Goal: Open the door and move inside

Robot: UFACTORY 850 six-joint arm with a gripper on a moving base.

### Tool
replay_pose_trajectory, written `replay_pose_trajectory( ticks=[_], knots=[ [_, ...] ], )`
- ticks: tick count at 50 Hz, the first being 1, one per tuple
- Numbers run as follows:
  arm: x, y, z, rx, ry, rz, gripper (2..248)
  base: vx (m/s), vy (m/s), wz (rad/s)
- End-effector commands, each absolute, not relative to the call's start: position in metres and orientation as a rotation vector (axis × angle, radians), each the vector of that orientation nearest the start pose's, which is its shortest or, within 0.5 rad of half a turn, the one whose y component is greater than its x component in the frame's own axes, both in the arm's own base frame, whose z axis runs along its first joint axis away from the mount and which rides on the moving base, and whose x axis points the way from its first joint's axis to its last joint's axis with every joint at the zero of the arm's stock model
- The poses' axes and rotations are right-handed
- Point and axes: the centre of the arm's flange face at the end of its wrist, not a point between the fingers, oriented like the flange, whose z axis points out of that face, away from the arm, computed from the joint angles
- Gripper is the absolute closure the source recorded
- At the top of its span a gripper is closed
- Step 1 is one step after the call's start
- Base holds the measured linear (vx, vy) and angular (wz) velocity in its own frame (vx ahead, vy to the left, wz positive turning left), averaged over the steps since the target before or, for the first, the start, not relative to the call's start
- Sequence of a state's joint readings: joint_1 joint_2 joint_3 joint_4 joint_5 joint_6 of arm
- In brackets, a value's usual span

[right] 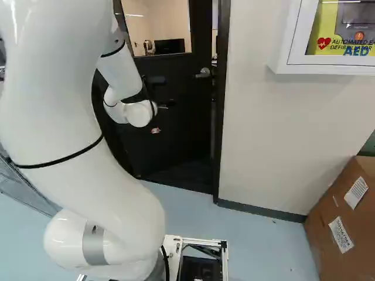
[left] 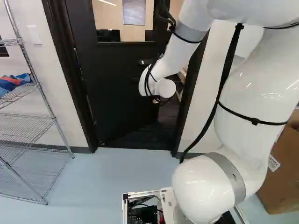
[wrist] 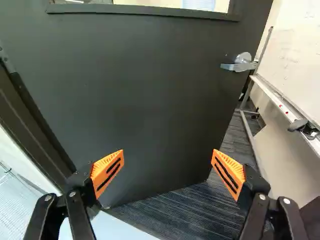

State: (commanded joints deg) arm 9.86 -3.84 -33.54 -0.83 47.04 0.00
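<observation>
The two fingers of the gripper (right: 160, 119) stand wide apart, and between their orange pads (wrist: 108, 171) they have hold of nothing. Straight ahead of them is the broad dark face of the door (wrist: 145, 105); how near it is, I cannot tell. The door is partly open, swung into the room behind, with its hinge side at the left in the left base view.

Its handle (wrist: 242, 63) sits near the free edge, ahead of the gripper and to the side of the right finger. Past this edge there is an open gap, and through it the wrist view shows dark striped carpet (wrist: 232, 140), a whiteboard (wrist: 295, 55) and its tray (wrist: 287, 111). The carpet also runs under the bottom edge of the door, in front of the gripper.

The door frame (left: 189, 100) borders the opening on both sides. The white arm (left: 175, 58) reaches toward the door — in the left base view its wrist hides a part of the gap.

Before the doorway lies pale blue floor (left: 121, 168), open between the arm's base and the frame. At the left of the left base view a wire rack (left: 35, 119) stands beside the frame, with blue cloth (left: 9, 85) on it. At the right of the right base view are a cardboard box (right: 340, 222) and, above, a white wall cabinet (right: 328, 69).
</observation>
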Motion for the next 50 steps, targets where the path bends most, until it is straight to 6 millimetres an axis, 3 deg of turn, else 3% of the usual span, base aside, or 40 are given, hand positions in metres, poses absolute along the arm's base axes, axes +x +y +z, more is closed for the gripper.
replay_pose_trajectory(
  ticks=[32,50],
  knots=[
    [0.39,0.049,0.435,-2.381,-0.326,-1.89,3,0.0,0.0,0.0],
    [0.362,0.028,0.433,-2.405,-0.285,-1.917,3,0.0,0.0,0.0]
  ],
)
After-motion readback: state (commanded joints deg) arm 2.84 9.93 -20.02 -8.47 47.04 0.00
